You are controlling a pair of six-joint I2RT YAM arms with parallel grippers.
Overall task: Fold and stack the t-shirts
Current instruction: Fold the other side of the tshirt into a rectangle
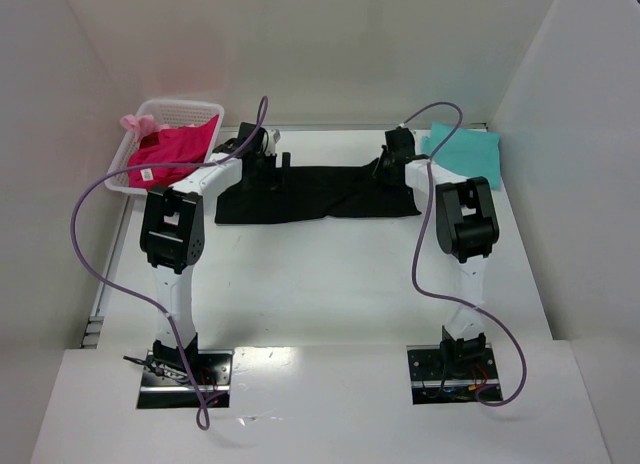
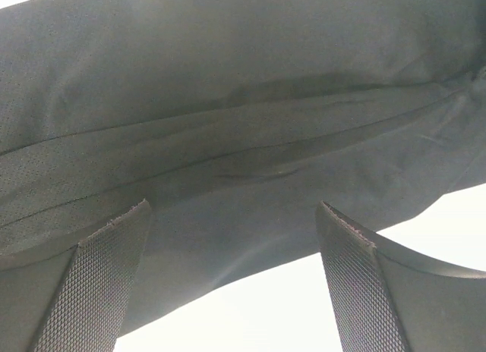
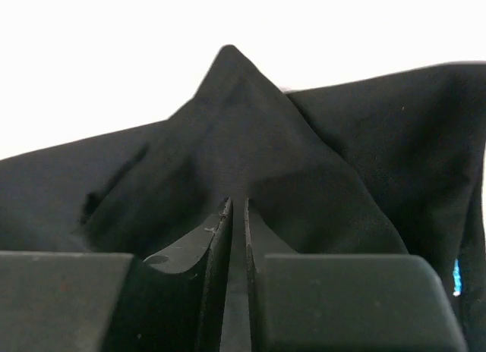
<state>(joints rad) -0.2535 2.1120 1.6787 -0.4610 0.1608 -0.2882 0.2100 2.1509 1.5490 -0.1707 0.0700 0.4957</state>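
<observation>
The black t-shirt point(image 1: 320, 192) lies folded into a long strip across the far middle of the table. My left gripper point(image 1: 268, 156) is open just above its left end; in the left wrist view point(image 2: 231, 215) black cloth point(image 2: 228, 124) fills the space beyond the fingers. My right gripper point(image 1: 392, 164) is shut on a pinched peak of the black shirt point(image 3: 243, 155) at its right end; in the right wrist view point(image 3: 237, 204) the jaws hold a thin fold. The teal t-shirt point(image 1: 467, 150) lies folded at the far right. The magenta-pink t-shirt point(image 1: 170, 151) lies in the basket.
The white lattice basket point(image 1: 145, 114) stands at the far left against the wall. White walls close in the table on the left, back and right. Purple cables loop from both arms.
</observation>
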